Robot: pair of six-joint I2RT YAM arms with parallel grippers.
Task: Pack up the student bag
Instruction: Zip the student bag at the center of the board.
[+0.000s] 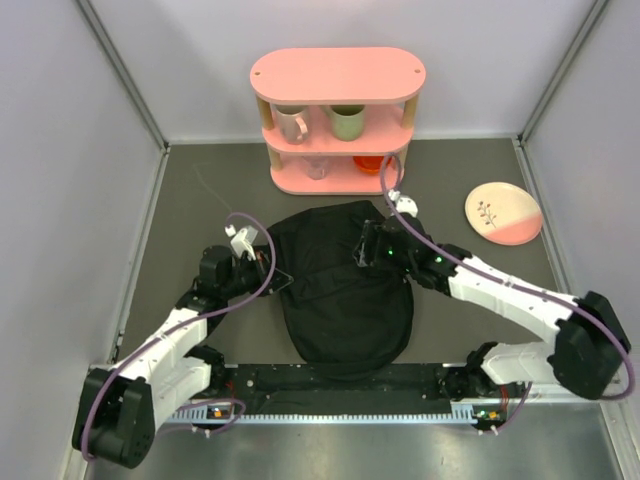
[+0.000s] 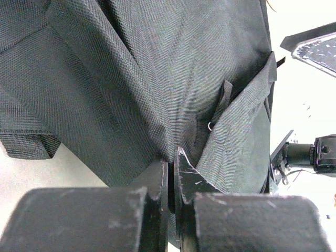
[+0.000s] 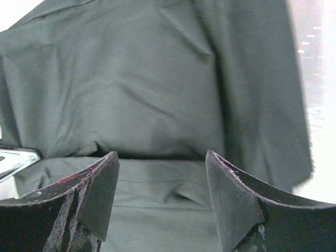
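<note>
The student bag [image 1: 345, 300], a floppy black fabric backpack, lies in the middle of the grey table. At its left edge my left gripper [image 1: 276, 280] is shut on a fold of the fabric. The left wrist view shows the fingers [image 2: 157, 178] pressed together, with the wrinkled bag [image 2: 131, 79] bunching up from the gripper [image 2: 173, 160]. My right gripper [image 1: 366, 250] hovers over the bag's upper right part. In the right wrist view the gripper [image 3: 161, 157] stands open just above the bag [image 3: 157, 79], with nothing between its fingers.
A pink three-tier shelf [image 1: 337, 75] stands at the back, holding a white mug [image 1: 291, 123], a green mug [image 1: 347, 122], a clear glass [image 1: 317, 167] and an orange item [image 1: 368, 165]. A pink and cream plate [image 1: 503, 213] lies at the right. Grey walls enclose the table.
</note>
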